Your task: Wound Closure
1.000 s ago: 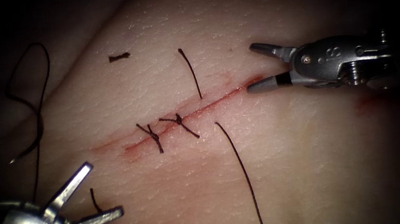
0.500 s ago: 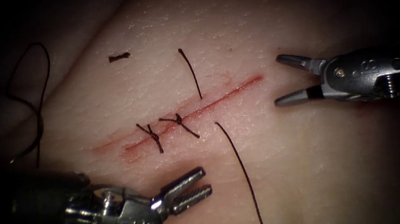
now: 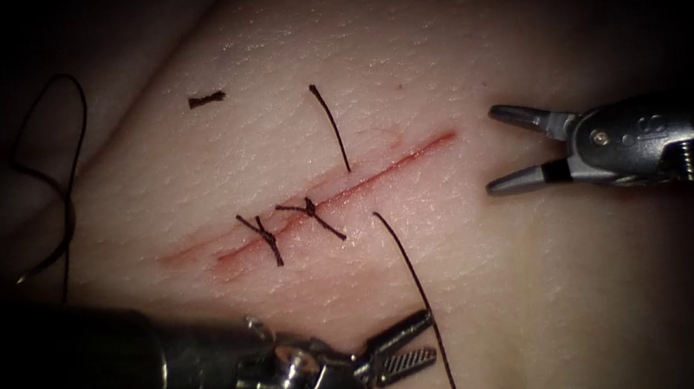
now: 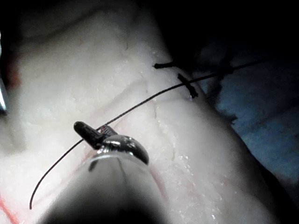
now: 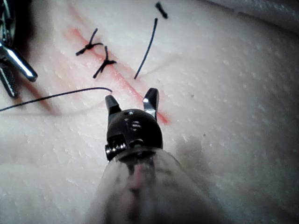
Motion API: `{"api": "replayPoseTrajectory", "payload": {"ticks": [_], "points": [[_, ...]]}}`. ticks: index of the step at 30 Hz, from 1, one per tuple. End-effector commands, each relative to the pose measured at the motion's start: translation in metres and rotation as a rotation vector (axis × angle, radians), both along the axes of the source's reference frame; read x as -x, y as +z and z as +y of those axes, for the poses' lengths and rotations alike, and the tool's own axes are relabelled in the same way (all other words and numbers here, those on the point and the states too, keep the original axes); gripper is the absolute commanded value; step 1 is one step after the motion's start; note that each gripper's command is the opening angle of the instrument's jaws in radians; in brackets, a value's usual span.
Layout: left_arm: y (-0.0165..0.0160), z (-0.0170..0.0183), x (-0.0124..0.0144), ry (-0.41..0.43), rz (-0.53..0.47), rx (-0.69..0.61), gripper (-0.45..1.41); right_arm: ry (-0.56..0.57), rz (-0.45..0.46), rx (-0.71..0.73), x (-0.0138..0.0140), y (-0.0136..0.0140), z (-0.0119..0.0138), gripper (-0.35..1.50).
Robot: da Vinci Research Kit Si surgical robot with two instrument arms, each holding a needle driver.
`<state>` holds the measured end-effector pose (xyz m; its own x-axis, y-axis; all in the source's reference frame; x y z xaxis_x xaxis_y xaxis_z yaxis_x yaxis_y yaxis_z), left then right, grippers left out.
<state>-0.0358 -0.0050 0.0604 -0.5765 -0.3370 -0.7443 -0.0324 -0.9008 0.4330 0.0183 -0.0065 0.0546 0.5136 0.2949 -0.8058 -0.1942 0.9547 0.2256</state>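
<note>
Here your left tool (image 3: 412, 342) lies low over the tissue (image 3: 549, 285), on the near side of the cut (image 3: 338, 194) toward the tissue's front edge. Its jaws are parted a little, tips pointing toward the long thread (image 3: 415, 291) and just beside it; whether they touch the strand cannot be told, and nothing is held between them. In the left wrist view the thread (image 4: 140, 105) runs across at that tool's jaws (image 4: 91, 133).

Your right tool (image 3: 503, 150) hangs off the right end of the cut, jaws spread wide and holding nothing. The right wrist view shows the same wide spread (image 5: 132, 103), with the red end of the cut (image 5: 159, 115) just by the tips.

The long thread starts just below the cut, right of the two knots, and runs down to the tissue's front edge as one thin dark curve. A second strand (image 3: 331, 126) lies above the cut, its lower end reaching the cut line. Two tied stitches (image 3: 289, 223) cross the left half of the cut, short ends sticking out; the right half stays an open red line. A short cut end of thread (image 3: 206, 100) lies near the tissue's far left edge, and a loose loop of thread (image 3: 63, 192) hangs off the left edge. I can't make out the needle.
</note>
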Motion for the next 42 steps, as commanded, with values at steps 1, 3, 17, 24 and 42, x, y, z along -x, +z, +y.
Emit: {"api": "replayPoseTrajectory", "payload": {"ticks": [1,3,17,24,42], "points": [[0.0005,-0.0005,0.0005,0.020,0.018,0.003,0.78,-0.002,0.002,-0.001,-0.0007,0.0005,-0.0006,1.13],[0.0005,-0.0004,0.0006,0.060,0.046,0.007,0.91,-0.002,0.002,-0.001,-0.0007,0.0005,-0.0006,1.15],[0.0024,-0.0027,0.0044,0.184,0.132,0.115,1.08,-0.008,0.016,0.000,-0.0008,0.0006,-0.0011,1.15],[0.0016,-0.0033,0.0043,0.207,0.129,0.139,0.98,-0.011,0.021,-0.001,-0.0008,0.0007,-0.0010,1.13],[0.0011,-0.0048,0.0055,0.241,0.091,0.158,0.54,-0.013,0.032,0.002,-0.0013,0.0008,-0.0008,1.11]]}}
